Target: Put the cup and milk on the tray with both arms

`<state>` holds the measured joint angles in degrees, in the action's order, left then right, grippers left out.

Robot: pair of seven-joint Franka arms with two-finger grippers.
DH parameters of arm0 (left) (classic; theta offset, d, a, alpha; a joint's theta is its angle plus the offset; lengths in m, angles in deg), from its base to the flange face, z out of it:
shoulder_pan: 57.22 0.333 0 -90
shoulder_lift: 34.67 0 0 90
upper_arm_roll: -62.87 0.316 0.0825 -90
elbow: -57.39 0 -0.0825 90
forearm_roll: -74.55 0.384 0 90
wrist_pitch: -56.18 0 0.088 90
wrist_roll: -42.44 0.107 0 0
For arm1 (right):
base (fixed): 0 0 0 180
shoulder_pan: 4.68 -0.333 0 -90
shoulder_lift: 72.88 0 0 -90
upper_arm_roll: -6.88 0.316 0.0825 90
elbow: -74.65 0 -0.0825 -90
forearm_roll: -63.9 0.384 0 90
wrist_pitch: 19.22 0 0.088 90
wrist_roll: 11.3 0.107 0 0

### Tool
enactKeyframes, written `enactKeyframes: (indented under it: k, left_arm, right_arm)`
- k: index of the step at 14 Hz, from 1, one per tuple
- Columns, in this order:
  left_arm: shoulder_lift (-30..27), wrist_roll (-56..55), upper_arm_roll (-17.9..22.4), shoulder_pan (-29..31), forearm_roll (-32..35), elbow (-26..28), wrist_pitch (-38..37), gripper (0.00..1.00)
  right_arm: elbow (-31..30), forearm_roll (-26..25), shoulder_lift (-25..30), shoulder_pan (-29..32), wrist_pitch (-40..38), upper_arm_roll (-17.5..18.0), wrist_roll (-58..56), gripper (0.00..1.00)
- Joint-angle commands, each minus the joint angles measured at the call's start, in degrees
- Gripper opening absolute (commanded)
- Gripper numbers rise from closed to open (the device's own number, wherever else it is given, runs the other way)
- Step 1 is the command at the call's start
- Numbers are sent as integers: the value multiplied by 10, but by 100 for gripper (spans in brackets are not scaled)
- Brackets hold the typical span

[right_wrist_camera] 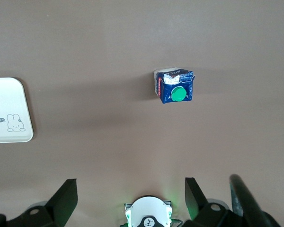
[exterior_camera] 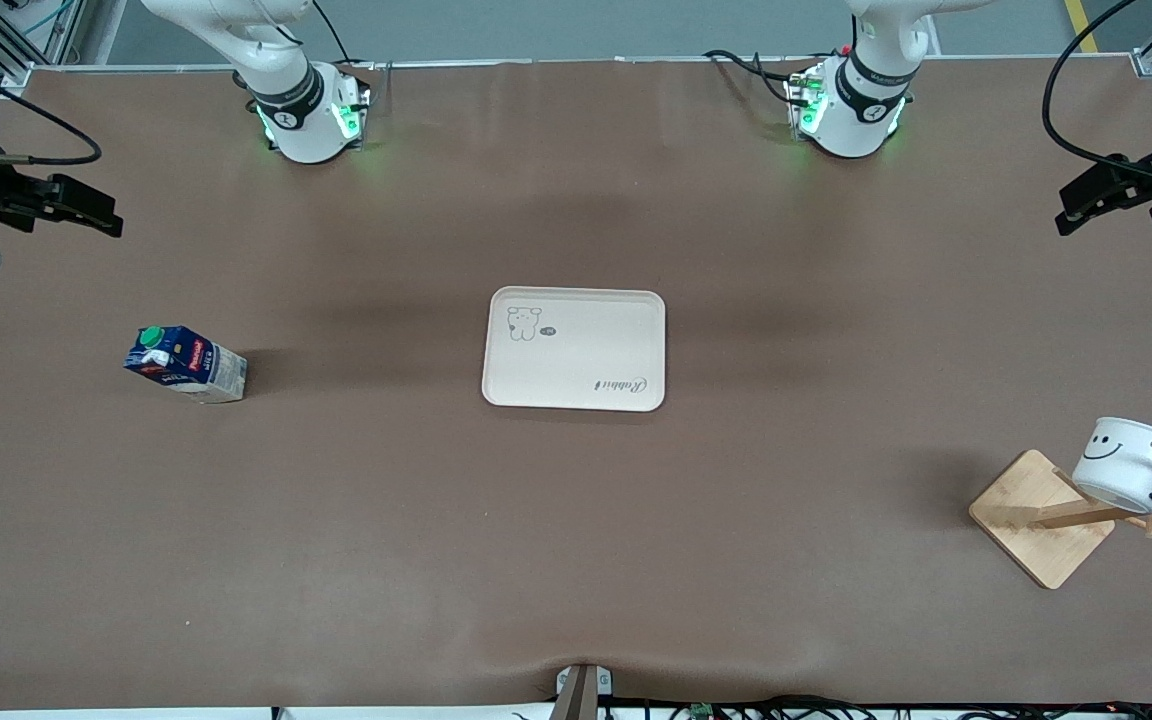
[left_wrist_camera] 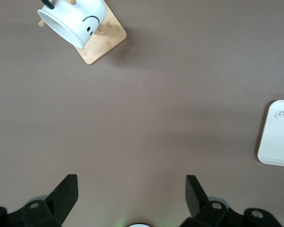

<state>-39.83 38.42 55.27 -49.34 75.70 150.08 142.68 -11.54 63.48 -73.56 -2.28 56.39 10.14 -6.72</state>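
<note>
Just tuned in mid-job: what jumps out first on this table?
The cup hangs on a wooden rack at the left arm's end, and the milk stands at the right arm's end. The tray lies bare between them. Left gripper and right gripper wait high, jaws open.

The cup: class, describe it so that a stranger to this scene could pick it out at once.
Find the brown table, then the wooden rack at the left arm's end. The cup hangs tilted on a rack peg, a white mug with a black smiley face and black handle.
</note>
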Motion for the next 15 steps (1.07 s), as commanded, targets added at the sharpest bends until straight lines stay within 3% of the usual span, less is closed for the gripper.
enactKeyframes:
  k: [1, 7, 12, 15]
  left_arm:
    - [16, -6, -3, 11, 12, -10, 23, 100]
    - [47, -13, -3, 41, 5, 4, 115, 100]
    - [50, -15, -4, 80, 3, 93, 283, 100]
    - [61, -15, -4, 99, -45, 132, 363, 100]
  right_arm:
    - [9, 0, -13, -2, -6, 4, 3, 100]
    - [8, -1, -14, -1, -7, 3, 5, 100]
    - [9, -1, -15, -2, -7, 3, 7, 100]
    - [10, -1, -14, 3, -7, 2, 3, 100]
